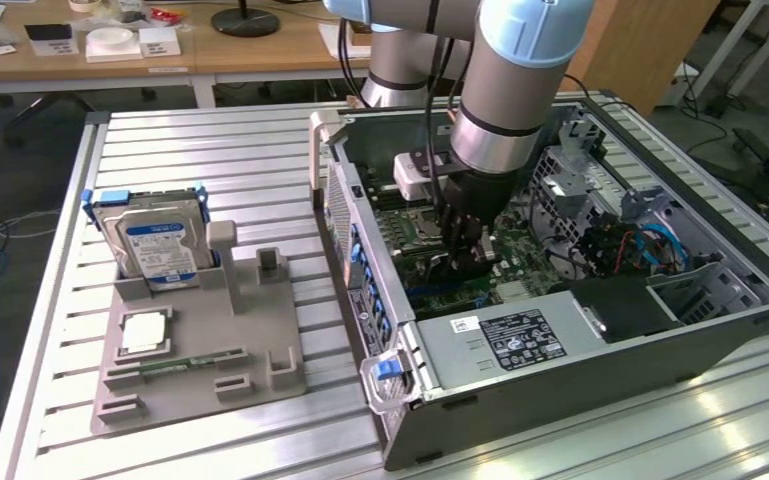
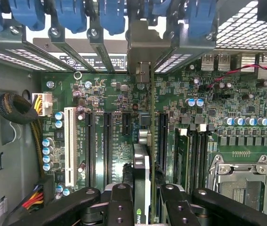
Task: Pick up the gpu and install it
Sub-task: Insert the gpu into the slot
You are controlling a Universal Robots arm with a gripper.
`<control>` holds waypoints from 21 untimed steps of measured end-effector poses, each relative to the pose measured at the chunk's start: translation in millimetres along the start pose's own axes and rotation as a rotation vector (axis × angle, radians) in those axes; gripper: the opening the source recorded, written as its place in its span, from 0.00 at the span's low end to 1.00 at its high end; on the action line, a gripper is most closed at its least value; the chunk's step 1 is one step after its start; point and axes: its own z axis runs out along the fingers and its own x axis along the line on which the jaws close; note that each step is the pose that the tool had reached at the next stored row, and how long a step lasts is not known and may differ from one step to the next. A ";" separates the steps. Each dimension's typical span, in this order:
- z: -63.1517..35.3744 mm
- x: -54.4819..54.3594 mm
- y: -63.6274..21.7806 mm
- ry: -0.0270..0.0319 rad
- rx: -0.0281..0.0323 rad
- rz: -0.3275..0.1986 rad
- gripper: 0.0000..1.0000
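Observation:
My gripper [image 2: 142, 200] is down inside the open computer case [image 1: 704, 330], shut on the gpu [image 2: 141, 157]. The card stands edge-on between my black fingers [image 2: 121, 202], its green board and black cooler running over the motherboard [image 2: 218, 108] between two black expansion slots [image 2: 107, 141]. Its silver bracket [image 2: 141, 52] reaches the rear slot openings under the blue clips. I cannot tell whether its edge sits in a slot. In the exterior view the gripper [image 1: 471, 255] hangs straight down over the board's middle.
A white slot [image 2: 69, 141] and cable bundles [image 2: 15, 108] lie beside the card; the CPU socket [image 2: 239, 174] is on its other side. On the table at the exterior view's left a grey fixture [image 1: 197, 370] carries a hard drive [image 1: 157, 245] and a memory stick [image 1: 184, 365]. The power supply [image 1: 518, 340] fills the case's near end.

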 end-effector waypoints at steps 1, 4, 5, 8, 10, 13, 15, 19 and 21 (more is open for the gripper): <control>0.0 0.0 0.0 0.0000 0.0000 0.000 0.27; 0.0 0.0 0.1 0.0000 0.0000 0.000 0.27; 0.0 0.0 0.1 0.0000 0.0001 0.000 0.27; 0.1 -0.1 0.2 -0.0001 0.0007 0.000 0.27; 0.1 -0.1 0.2 -0.0001 0.0010 0.000 0.27; 0.0 0.0 0.2 0.0000 0.0009 0.000 0.27; 0.0 -0.1 0.2 0.0000 0.0018 0.000 0.27; 0.1 -0.1 0.2 -0.0002 0.0059 -0.001 0.27; 0.0 -0.1 0.2 -0.0001 0.0062 -0.001 0.27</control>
